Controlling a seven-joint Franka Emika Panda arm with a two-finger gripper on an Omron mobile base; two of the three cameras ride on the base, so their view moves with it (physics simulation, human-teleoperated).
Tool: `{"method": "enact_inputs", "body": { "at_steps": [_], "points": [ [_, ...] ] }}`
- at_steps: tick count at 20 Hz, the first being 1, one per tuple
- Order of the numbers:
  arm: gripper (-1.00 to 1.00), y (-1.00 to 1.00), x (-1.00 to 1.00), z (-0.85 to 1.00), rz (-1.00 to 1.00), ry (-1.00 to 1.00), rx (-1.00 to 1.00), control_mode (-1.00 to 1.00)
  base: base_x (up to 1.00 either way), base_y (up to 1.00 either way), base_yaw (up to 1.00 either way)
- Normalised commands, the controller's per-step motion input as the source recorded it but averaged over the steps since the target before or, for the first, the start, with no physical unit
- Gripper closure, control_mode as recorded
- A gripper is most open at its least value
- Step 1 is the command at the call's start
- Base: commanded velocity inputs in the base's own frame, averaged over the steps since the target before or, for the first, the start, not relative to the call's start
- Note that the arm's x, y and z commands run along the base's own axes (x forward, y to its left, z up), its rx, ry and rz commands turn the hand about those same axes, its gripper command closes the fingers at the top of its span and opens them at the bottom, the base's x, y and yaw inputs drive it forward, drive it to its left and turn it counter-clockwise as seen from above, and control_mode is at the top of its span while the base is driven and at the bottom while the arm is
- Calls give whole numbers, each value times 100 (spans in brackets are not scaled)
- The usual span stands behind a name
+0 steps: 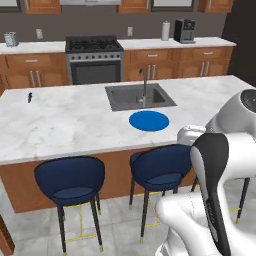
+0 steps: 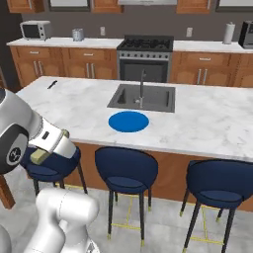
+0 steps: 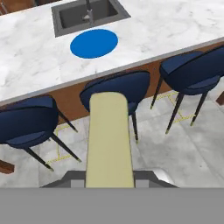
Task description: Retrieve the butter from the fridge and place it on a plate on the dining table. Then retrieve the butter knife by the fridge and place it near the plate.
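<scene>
butter [image 3: 109, 140] in gripper [image 3: 109, 178], blue plate [image 3: 94, 43] on marble table [image 3: 175, 26] by sink [image 3: 87, 15]

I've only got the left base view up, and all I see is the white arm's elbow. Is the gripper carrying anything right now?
Observer: Yes. The hand view shows the gripper shut on the pale yellow-tan rectangular butter stick.
Operator: Where is it relative to the island?
Observer: In the right base view the butter hangs off the white marble dining table, above a navy blue bar stool.
Operator: Is the plate ahead of it?
Observer: Yes, the hand view looks along the butter toward the flat round blue plate, bare beside the inset grey sink.
</scene>
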Motion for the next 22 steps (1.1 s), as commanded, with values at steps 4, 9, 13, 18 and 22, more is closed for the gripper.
{"method": "enact_inputs", "body": {
  "at_steps": [4, 9, 13, 18, 22],
  "points": [
    [100, 0, 0, 0, 0, 0, 0, 100, 56, -93, 25],
    [100, 0, 0, 0, 0, 0, 0, 100, 54, -43, 11],
    [100, 0, 0, 0, 0, 0, 0, 100, 55, 14, -1],
    [100, 0, 0, 0, 0, 0, 0, 100, 45, 44, -7],
    [100, 0, 0, 0, 0, 0, 0, 100, 39, 47, -6]
  ]
}}
